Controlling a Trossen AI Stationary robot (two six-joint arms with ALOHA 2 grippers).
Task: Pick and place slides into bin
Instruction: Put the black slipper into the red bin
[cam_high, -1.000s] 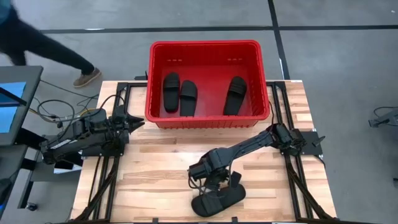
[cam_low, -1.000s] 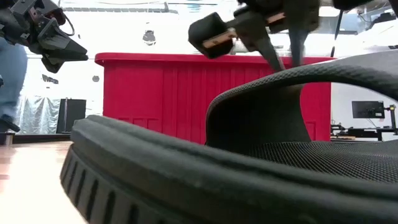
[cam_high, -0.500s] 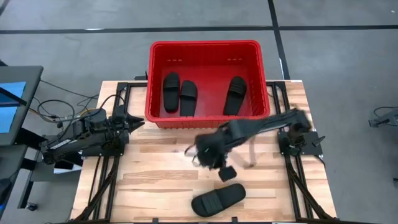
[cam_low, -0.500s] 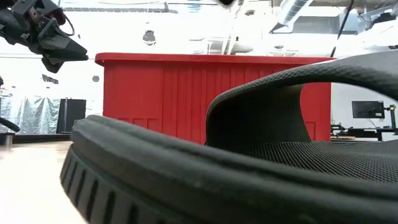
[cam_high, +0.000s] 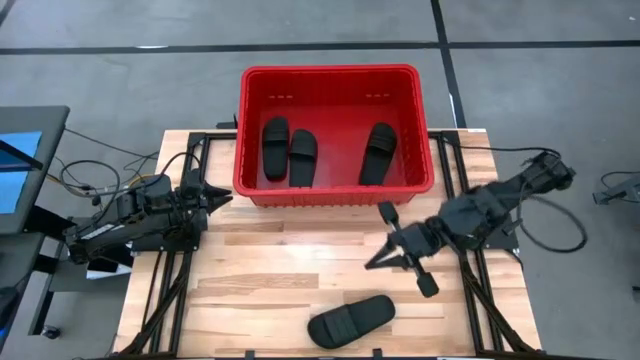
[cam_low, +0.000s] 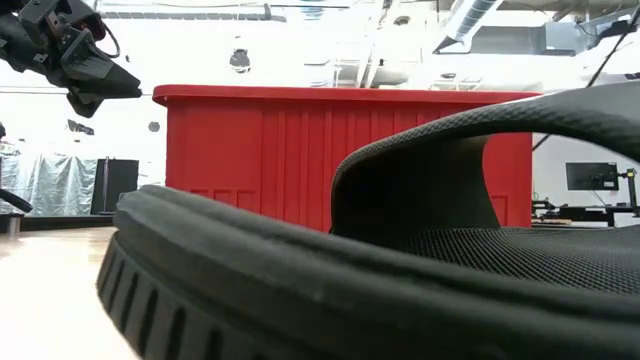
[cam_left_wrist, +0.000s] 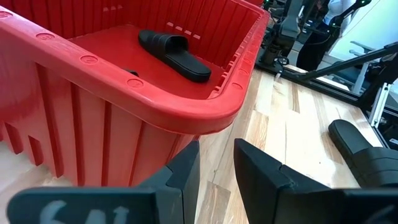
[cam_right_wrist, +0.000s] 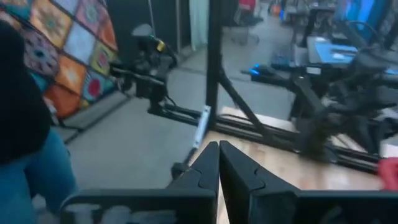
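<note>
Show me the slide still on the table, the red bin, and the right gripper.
Slide on the table (cam_high: 350, 320), high view, middle of its strap.
Red bin (cam_high: 336, 196), high view, near rim.
Right gripper (cam_high: 375, 262), high view, between its fingertips.

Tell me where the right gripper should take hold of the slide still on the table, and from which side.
Judging by its pose, grip the wide strap of the last slide, coming down from above. It lies sole-down near the table's front edge, so the strap arches above the sole with a gap under it for one finger. The right gripper is nearest.
</note>
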